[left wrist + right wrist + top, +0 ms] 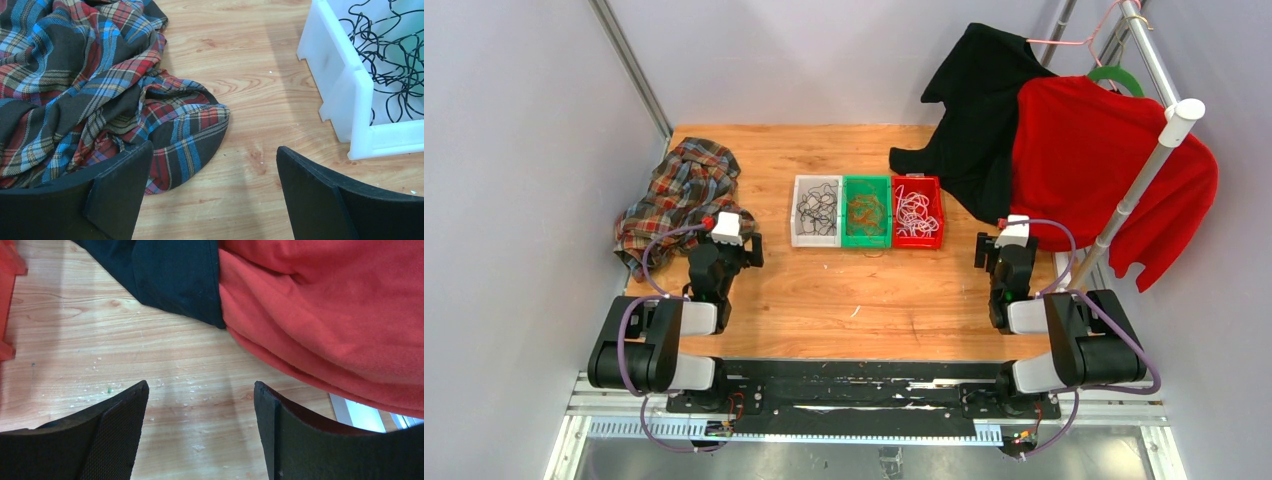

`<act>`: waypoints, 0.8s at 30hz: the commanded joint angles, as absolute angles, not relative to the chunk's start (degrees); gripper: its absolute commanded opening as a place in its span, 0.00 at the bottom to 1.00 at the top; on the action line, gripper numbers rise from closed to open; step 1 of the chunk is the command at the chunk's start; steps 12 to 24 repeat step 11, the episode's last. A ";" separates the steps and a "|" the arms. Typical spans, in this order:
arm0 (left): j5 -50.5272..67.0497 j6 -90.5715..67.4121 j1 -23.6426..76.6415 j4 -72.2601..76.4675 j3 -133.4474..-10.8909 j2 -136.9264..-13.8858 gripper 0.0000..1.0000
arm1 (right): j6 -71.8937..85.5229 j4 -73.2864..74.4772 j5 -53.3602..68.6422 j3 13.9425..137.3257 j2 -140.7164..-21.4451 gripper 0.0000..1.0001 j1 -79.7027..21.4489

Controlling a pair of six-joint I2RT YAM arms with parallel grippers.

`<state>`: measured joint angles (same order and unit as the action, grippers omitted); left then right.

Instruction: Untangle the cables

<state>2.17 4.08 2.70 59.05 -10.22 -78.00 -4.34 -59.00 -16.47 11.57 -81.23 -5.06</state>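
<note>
As seen from above: three bins (pixel 867 243) of cables (pixel 817 208) at 12 o'clock. Left wrist: left gripper (pixel 214 165) wide open, empty; cables (pixel 390 65) cropped at 2 o'clock. Right wrist: right gripper (pixel 201 390) spread, empty; red bin (pixel 5 300) clipped at 10 o'clock.

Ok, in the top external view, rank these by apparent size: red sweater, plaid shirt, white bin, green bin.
1. red sweater, though it hangs on the rack, maybe nearer the camera
2. plaid shirt
3. white bin and green bin: they look alike, so no ranking
</note>
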 commanded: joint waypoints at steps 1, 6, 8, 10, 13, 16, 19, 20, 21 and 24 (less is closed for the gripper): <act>0.72 3.69 2.11 62.13 -10.56 -78.04 0.98 | -5.36 -60.49 -16.06 12.22 -80.97 0.77 -4.39; 0.79 3.69 2.11 62.05 -10.63 -78.05 0.98 | -5.36 -60.33 -16.08 12.30 -81.17 0.77 -4.39; 0.79 3.72 2.11 62.14 -10.63 -78.04 0.98 | -5.19 -59.96 -16.00 12.64 -81.38 0.77 -4.39; 0.75 3.68 2.11 62.12 -10.63 -78.05 0.98 | -5.24 -60.09 -16.02 12.50 -81.10 0.77 -4.39; 0.79 3.69 2.10 62.14 -10.62 -78.05 0.98 | -5.35 -60.49 -16.01 12.19 -80.97 0.77 -4.39; 0.79 3.69 2.10 62.14 -10.62 -78.05 0.98 | -5.35 -60.49 -16.01 12.19 -80.97 0.77 -4.39; 0.79 3.69 2.10 62.14 -10.62 -78.05 0.98 | -5.35 -60.49 -16.01 12.19 -80.97 0.77 -4.39; 0.79 3.69 2.10 62.14 -10.62 -78.05 0.98 | -5.35 -60.49 -16.01 12.19 -80.97 0.77 -4.39; 0.79 3.69 2.10 62.14 -10.62 -78.05 0.98 | -5.35 -60.49 -16.01 12.19 -80.97 0.77 -4.39; 0.79 3.69 2.10 62.14 -10.62 -78.05 0.98 | -5.35 -60.49 -16.01 12.19 -80.97 0.77 -4.39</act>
